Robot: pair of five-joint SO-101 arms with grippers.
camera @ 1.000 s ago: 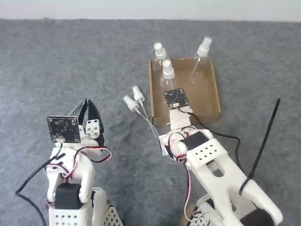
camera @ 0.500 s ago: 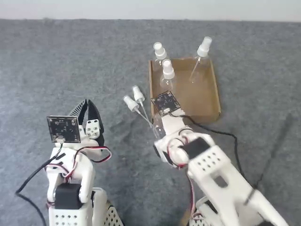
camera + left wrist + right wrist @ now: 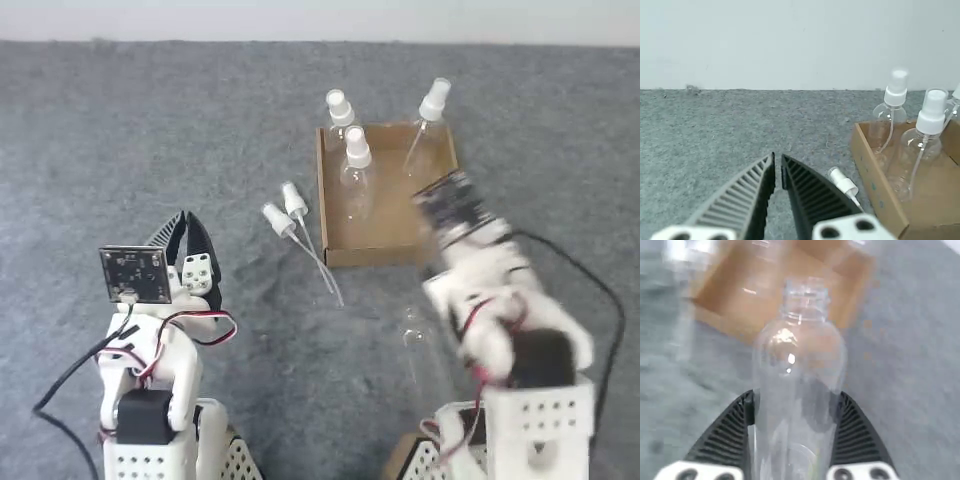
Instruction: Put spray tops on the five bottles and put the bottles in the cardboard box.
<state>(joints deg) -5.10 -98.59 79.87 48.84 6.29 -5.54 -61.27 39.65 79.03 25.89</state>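
Grey carpeted table (image 3: 120, 120) under everything. At the front right, right arm (image 3: 490, 300) raised, reaching up to the near right corner of the cardboard box (image 3: 322, 200). Right gripper (image 3: 795, 402) closed around the body of a clear uncapped bottle (image 3: 797, 355) (neck bare, pointing toward the box), both jaws pressed to its sides. At the front left, left gripper (image 3: 777, 162) raised over the carpet, jaws almost together with only a thin slit between, gripping nothing. Box open-topped, well to the right of the left gripper. Inside it, a capped bottle (image 3: 357, 180) upright near the left wall. A second bottle (image 3: 432, 103) tilted at the far right corner. A third bottle (image 3: 340, 105) at the far left corner, in the box or just behind it, hard to tell. Just left of the box on the carpet, two loose spray tops (image 3: 294, 198) side by side, thin tubes trailing toward the arms.
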